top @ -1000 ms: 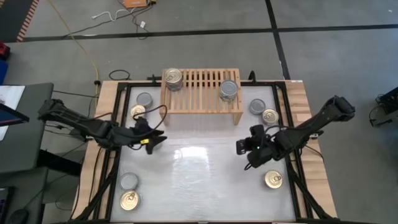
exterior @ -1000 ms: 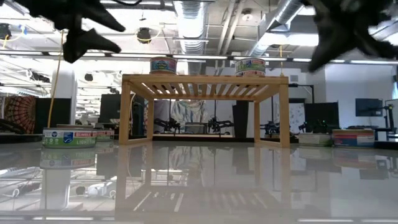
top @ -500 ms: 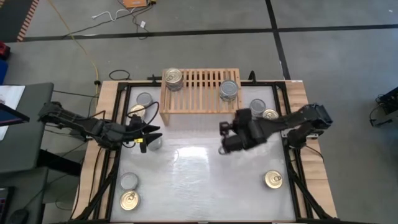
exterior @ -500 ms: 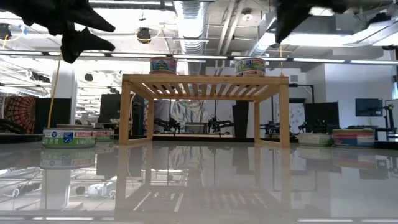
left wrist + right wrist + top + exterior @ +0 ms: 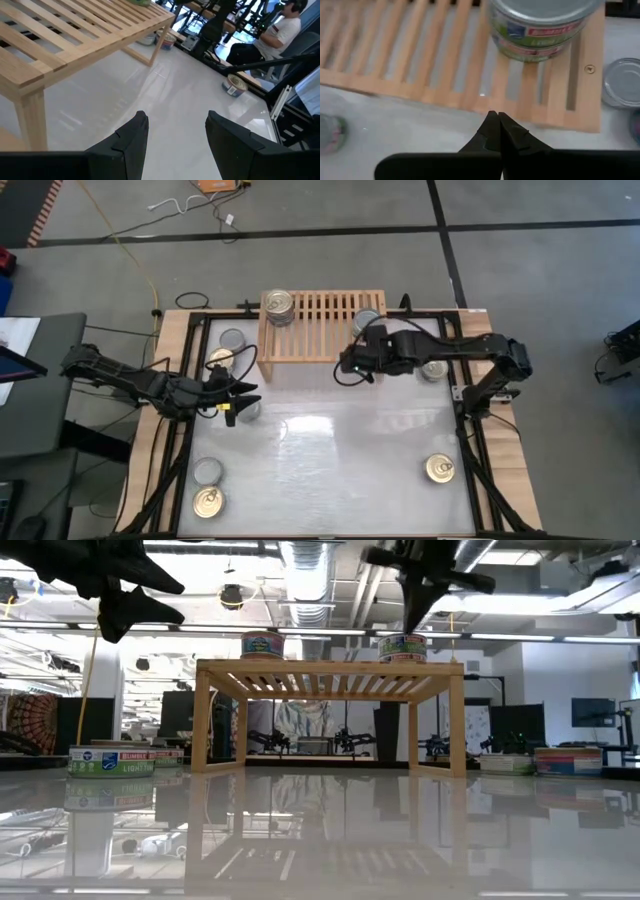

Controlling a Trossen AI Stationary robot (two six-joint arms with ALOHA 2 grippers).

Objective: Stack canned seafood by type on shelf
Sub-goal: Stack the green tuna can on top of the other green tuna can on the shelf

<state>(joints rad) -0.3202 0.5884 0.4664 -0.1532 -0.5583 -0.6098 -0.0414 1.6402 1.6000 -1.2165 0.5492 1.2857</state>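
Note:
The light-wood shelf (image 5: 322, 326) stands at the table's far edge. A stack of gold-top cans (image 5: 278, 306) sits on its left end. A stack of two silver-top cans (image 5: 540, 22) sits on its right end, partly hidden under my right arm in the high view. My right gripper (image 5: 496, 119) is shut and empty. It hovers over the shelf's near edge, just in front of the silver stack (image 5: 403, 646). My left gripper (image 5: 240, 397) is open and empty, raised over the table's left side.
Loose cans lie on the table. A silver one (image 5: 232, 338) and a gold one (image 5: 221, 358) are left of the shelf. Two more (image 5: 207, 486) are at the near left, a gold one (image 5: 439, 469) at the near right, and a silver (image 5: 622, 82) one and a gold one right of the shelf. A person sits beyond the table (image 5: 280, 30).
My right arm has swung from the table's near right part toward the far edge and leftward. It has risen to hover by the shelf's near edge at the silver stack. No can has moved.

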